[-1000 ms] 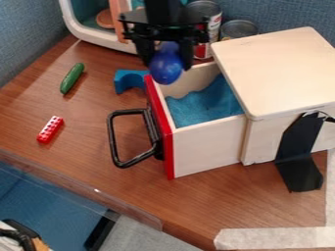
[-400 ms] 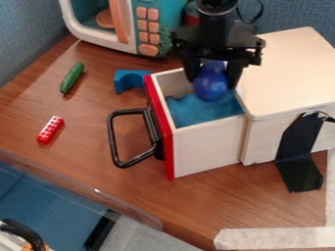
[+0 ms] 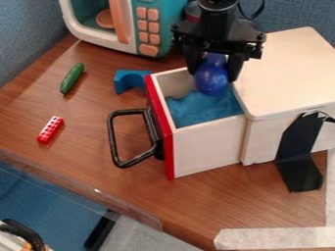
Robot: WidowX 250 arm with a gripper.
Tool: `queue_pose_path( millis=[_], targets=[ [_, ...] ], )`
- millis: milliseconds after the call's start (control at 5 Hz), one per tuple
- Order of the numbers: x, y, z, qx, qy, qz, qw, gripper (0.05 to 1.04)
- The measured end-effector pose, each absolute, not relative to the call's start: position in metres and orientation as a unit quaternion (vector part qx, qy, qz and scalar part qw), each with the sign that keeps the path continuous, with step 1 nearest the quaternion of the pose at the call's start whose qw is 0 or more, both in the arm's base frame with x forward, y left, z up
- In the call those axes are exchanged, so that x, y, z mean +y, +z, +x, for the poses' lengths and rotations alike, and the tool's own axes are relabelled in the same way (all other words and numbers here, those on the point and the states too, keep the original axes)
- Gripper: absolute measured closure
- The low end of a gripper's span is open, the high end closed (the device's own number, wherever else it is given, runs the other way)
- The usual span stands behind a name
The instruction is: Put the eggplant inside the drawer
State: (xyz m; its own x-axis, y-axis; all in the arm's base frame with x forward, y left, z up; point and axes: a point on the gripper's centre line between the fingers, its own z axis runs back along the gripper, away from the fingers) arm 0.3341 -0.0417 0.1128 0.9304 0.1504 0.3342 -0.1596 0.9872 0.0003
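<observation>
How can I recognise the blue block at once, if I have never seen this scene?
Start at the toy microwave and look just below it. On the table, near the red front of the drawer, is the block. Unlike the rounded blue eggplant in the gripper, it has a curved notch.

From where I sit, I can't read any words, numbers or signs.
</observation>
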Motion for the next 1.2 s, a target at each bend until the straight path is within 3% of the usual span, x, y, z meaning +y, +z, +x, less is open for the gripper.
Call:
queue_pose_path(
  millis=[200, 400, 600, 800, 1000, 1200],
  targets=[
    [-0.034, 0.111, 0.329, -0.171, 0.092, 0.009, 0.981, 0.352],
    [-0.023, 0.089, 0.313, -0.136, 0.094, 0.021, 0.986, 0.351],
    [-0.022, 0.094, 0.307, -0.144, 0.085, 0.018, 0.986, 0.352],
    [-0.019, 0.1, 0.302, -0.156, 0.084, 0.005, 0.984, 0.285],
    [-0.013, 0.112, 0.296, -0.166, 0.098, 0.004, 0.981, 0.079],
    [0.0, 0.131, 0.284, -0.18, 0.101, -0.004, 0.978, 0.079]
  ],
)
